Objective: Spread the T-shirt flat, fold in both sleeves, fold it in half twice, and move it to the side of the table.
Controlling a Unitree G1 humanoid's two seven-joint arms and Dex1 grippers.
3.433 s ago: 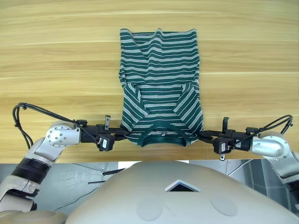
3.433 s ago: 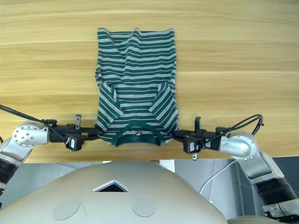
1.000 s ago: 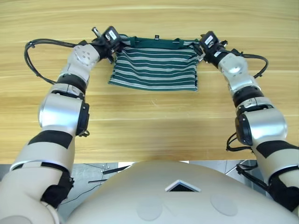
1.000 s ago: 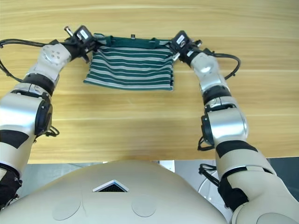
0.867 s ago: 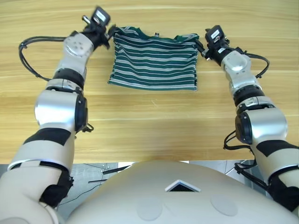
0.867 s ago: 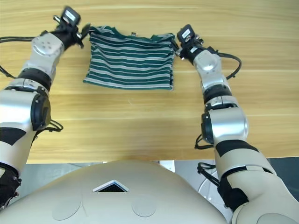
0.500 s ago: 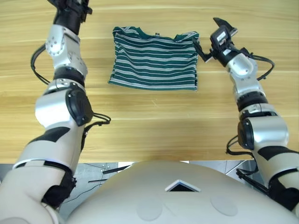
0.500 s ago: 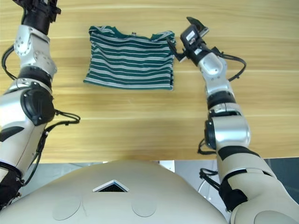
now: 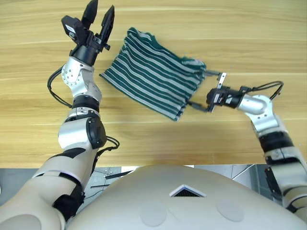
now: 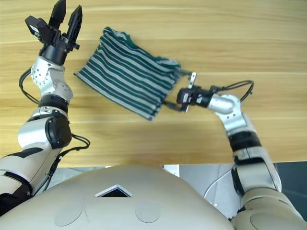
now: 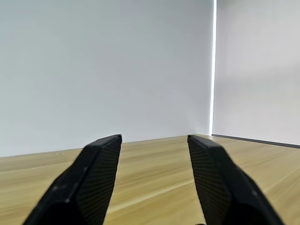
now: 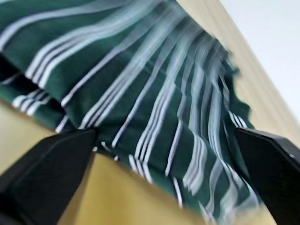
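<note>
The green and white striped T-shirt lies folded into a small rectangle, turned diagonally on the wooden table. My right gripper is low on the table at the shirt's right edge. It is open, one finger on each side of that edge. Its wrist view has the striped cloth close up between the two black fingers. My left gripper is raised off the table to the left of the shirt, open and empty, fingers pointing at the far wall.
Bare wood surrounds the shirt on every side, with wide room at the right and far side. The table's near edge runs just in front of my torso. A white wall stands beyond the table.
The shirt has slid toward me and turned diagonal. My right gripper came down from the far right corner to the right edge. My left gripper has shifted right, still lifted.
</note>
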